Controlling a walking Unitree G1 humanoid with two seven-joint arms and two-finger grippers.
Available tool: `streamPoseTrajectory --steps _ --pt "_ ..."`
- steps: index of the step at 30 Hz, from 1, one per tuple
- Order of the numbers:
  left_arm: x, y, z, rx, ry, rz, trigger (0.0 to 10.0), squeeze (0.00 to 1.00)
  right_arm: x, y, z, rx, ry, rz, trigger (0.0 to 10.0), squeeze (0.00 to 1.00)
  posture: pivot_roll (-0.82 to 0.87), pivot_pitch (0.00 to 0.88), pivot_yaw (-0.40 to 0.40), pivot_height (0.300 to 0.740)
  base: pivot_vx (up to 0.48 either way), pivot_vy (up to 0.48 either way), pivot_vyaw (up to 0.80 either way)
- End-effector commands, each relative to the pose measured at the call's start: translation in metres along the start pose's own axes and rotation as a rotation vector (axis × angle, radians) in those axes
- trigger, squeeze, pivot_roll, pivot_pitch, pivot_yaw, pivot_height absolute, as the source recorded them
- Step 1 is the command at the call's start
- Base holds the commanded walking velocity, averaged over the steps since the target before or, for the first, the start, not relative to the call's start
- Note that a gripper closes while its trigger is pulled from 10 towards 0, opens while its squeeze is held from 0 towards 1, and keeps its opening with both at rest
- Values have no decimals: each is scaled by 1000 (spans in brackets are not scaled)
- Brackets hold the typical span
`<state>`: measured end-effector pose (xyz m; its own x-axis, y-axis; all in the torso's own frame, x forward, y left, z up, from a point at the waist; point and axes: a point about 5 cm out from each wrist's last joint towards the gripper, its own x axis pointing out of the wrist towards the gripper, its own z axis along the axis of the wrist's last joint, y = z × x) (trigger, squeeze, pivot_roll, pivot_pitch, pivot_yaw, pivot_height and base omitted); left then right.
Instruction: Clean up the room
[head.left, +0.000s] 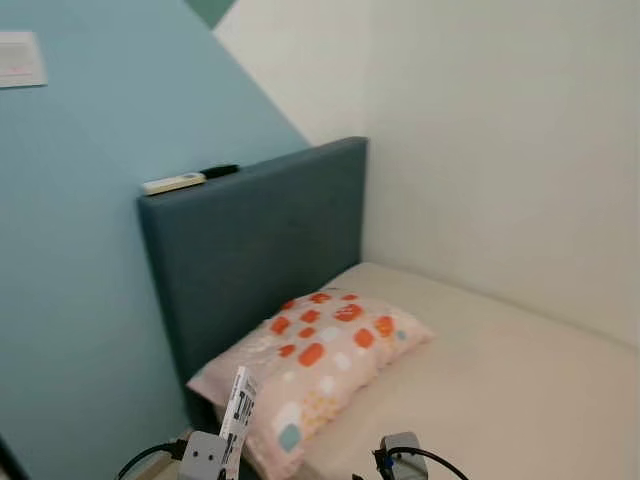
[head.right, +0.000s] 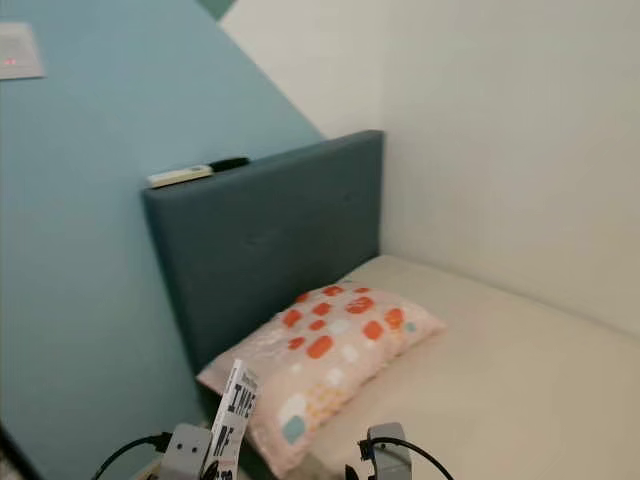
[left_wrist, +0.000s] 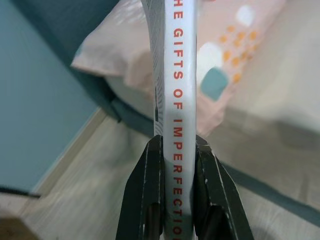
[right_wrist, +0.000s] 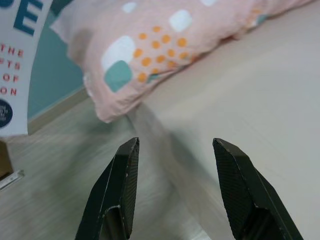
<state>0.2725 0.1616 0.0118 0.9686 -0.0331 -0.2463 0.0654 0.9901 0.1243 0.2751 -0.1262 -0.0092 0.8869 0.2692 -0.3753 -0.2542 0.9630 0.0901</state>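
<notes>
A white book (left_wrist: 178, 100) with red spine lettering stands upright in my left gripper (left_wrist: 179, 150), which is shut on its spine. From the head views the book (head.left: 238, 405) rises at the lower left, in front of the pillow's near corner. A pink pillow (head.left: 320, 360) with orange, white and teal patches lies at the head of the bed (head.left: 500, 390). My right gripper (right_wrist: 175, 150) is open with nothing between its fingers, held low by the bed's near edge and the pillow (right_wrist: 165, 45).
A dark blue headboard (head.left: 260, 250) stands against the light blue wall (head.left: 70, 300); a white remote (head.left: 172, 183) and a black object (head.left: 220, 171) lie on its top. White wall (head.left: 500, 150) runs behind the bed. Pale wooden floor (left_wrist: 85, 185) lies beside the bed.
</notes>
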Motion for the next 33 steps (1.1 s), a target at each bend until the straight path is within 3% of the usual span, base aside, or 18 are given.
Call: streamPoseTrajectory --steps 1,11,13,14,15,20,24,25,27,28,29,30,31,33 --pt "1 2 2 -20 -8 11 10000 0 3 5 6 15 -27 8 10000 0 24 81 -3 740 0 0 0" --pt "13 -15 43 -124 -133 -109 10000 0 11 10 32 110 -110 81 10000 0 23 84 -9 740 0 0 0" --pt "19 -11 59 -264 -163 -34 10000 0 12 11 40 190 -136 123 10000 0 20 81 -8 740 0 0 0" --pt "19 -11 59 -264 -163 -34 10000 0 12 11 40 190 -136 123 10000 0 20 81 -8 740 0 0 0" --pt "22 -8 63 -328 -167 -4 10000 0 12 13 43 226 -141 145 10000 0 20 81 -8 740 0 0 0" --pt "36 0 71 -681 -73 195 10000 0 11 22 52 499 -175 246 10000 0 20 76 -9 740 0 0 0" --pt "38 1 75 -750 -80 221 10000 0 9 23 57 596 -194 268 10000 0 20 76 -10 740 0 0 0" --pt "39 -1 78 -845 -83 233 10000 0 8 26 61 707 -212 299 10000 0 19 73 -7 740 0 0 0" --pt "39 -2 80 -882 -87 233 10000 0 7 27 64 752 -220 316 10000 0 19 73 -7 740 0 0 0" --pt "40 -4 82 -926 -92 228 10000 0 5 30 67 818 -231 347 10000 149 18 68 -3 740 0 0 0" --pt "40 -4 82 -926 -92 228 10000 0 5 30 67 818 -231 347 10000 149 18 68 -3 740 0 0 0" --pt "41 -5 84 -981 -98 228 10000 0 4 33 70 880 -236 379 10000 718 18 67 -2 740 0 0 0" --pt "42 -7 86 -1019 -102 225 10000 0 2 35 72 937 -235 410 10000 1000 18 67 -2 740 0 0 0" --pt "43 -7 88 -1046 -108 225 10000 0 2 37 73 975 -231 433 10000 1000 18 63 -1 740 0 0 0"
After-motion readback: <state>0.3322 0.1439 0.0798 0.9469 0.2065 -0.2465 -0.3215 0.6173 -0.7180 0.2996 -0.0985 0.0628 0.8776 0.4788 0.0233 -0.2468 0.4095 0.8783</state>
